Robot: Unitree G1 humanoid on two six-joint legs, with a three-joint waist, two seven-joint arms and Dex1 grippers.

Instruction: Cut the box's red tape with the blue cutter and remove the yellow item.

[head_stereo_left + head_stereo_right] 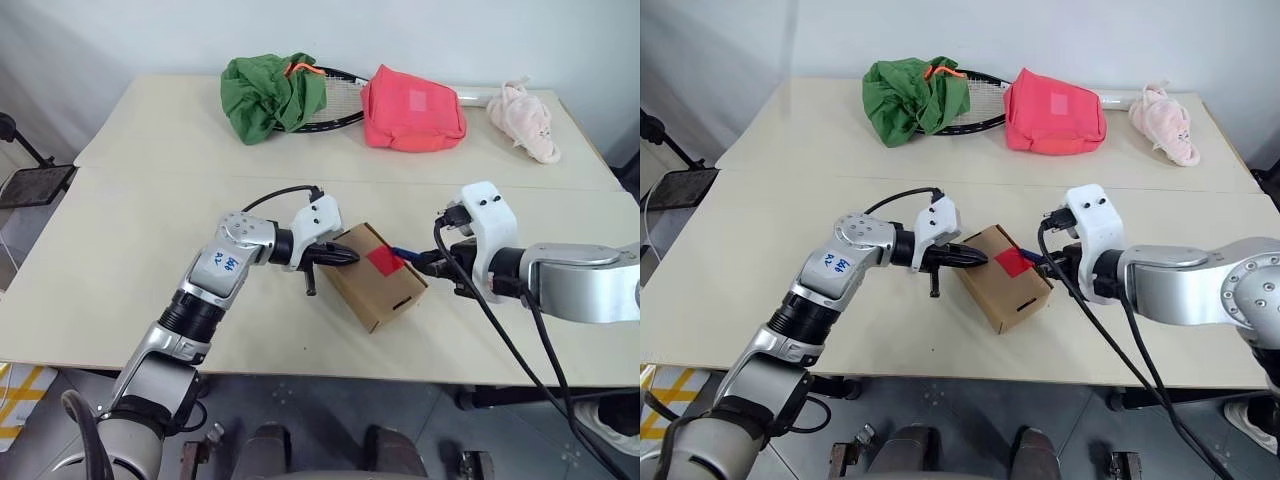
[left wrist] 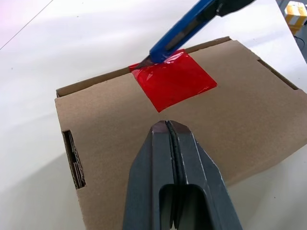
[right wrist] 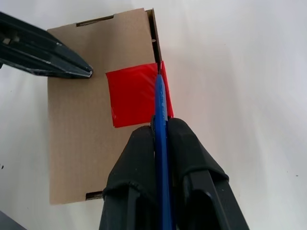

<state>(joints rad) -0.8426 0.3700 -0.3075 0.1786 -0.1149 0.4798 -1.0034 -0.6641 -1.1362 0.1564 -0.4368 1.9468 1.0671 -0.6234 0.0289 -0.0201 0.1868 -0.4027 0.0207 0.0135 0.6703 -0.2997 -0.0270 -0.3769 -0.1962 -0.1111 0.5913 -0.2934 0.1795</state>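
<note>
Cardboard this thin will dent and skid — the box (image 1: 375, 277) sits mid-table (image 1: 120, 250), pinned by the left gripper (image 2: 168, 129), jaws shut and empty. Right gripper (image 3: 160, 127) clamps the blue cutter (image 3: 160, 105), tip at the glossy red tape (image 2: 172, 79) edge — press lightly.

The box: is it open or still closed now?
Closed. The box's lid lies flat, and the red tape holds it to the side. The blue cutter's tip rests at the tape's edge.
</note>
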